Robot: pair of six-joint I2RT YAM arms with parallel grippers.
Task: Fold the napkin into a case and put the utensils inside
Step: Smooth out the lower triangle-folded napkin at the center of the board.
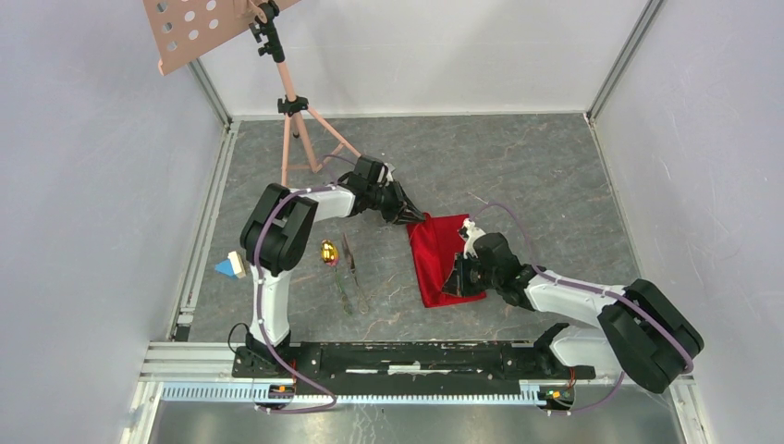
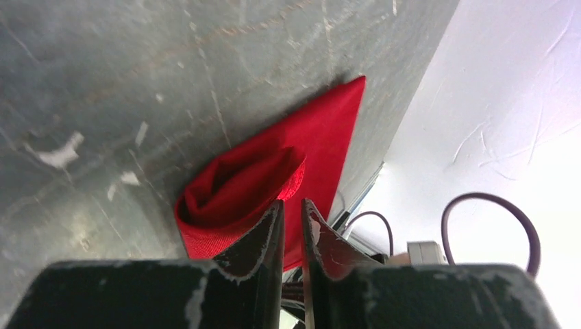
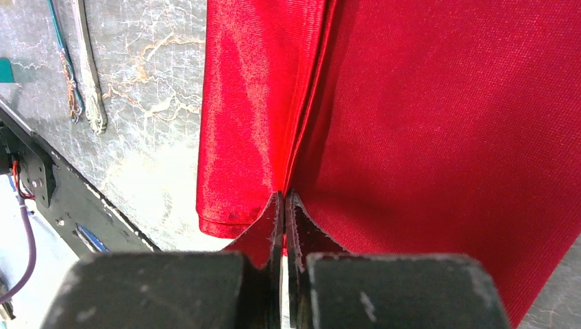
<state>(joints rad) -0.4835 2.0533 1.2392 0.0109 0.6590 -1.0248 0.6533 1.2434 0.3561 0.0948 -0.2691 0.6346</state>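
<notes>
The red napkin (image 1: 444, 252) lies folded into a broad rectangle on the grey table, right of centre. My left gripper (image 1: 413, 218) is at its far left corner. In the left wrist view the jaws (image 2: 292, 202) stand almost shut, and a raised fold of the napkin (image 2: 240, 185) runs into the thin gap. My right gripper (image 1: 459, 280) is shut on a lengthwise fold of the napkin (image 3: 438, 123), which is pinched between the fingertips (image 3: 284, 195). The utensils lie left of the napkin: a gold-bowled spoon (image 1: 327, 252) and thin dark pieces (image 1: 349, 276), whose handles (image 3: 88, 82) also show in the right wrist view.
A pink tripod stand (image 1: 296, 120) carrying a perforated board (image 1: 199, 28) stands at the back left. A blue and cream toy block (image 1: 229, 267) sits near the left rail. White walls enclose the table, and a black rail (image 1: 416, 356) runs along the near edge.
</notes>
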